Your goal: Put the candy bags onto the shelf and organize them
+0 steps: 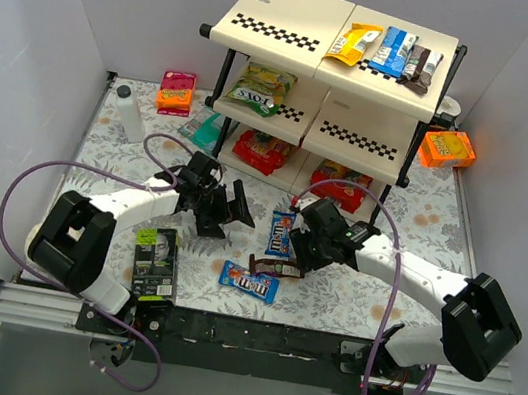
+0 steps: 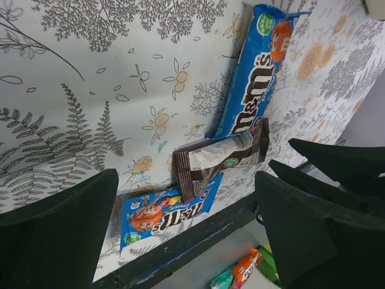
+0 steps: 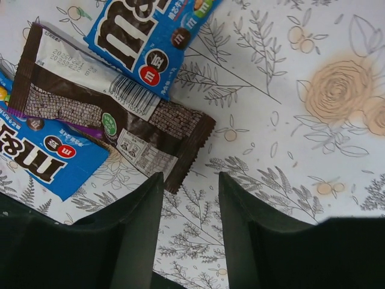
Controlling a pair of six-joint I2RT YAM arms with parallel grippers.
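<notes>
My left gripper (image 1: 220,208) hangs with jaws spread wide over the flowered cloth (image 1: 432,221). My right gripper (image 1: 302,249) has its jaws half apart with nothing between them, just beside one end of the brown bar (image 1: 273,266). That bar lies near the front rail (image 1: 251,332), touching both blue candy bags (image 1: 281,233), and the shelf (image 1: 294,20) stands well back with bare room on its top left panel; a carton (image 1: 155,262) stands by my left base.

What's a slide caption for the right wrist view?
Right gripper, fingers parted, poised at the end of a dark brown bar lying between two blue M&M's bags.
</notes>
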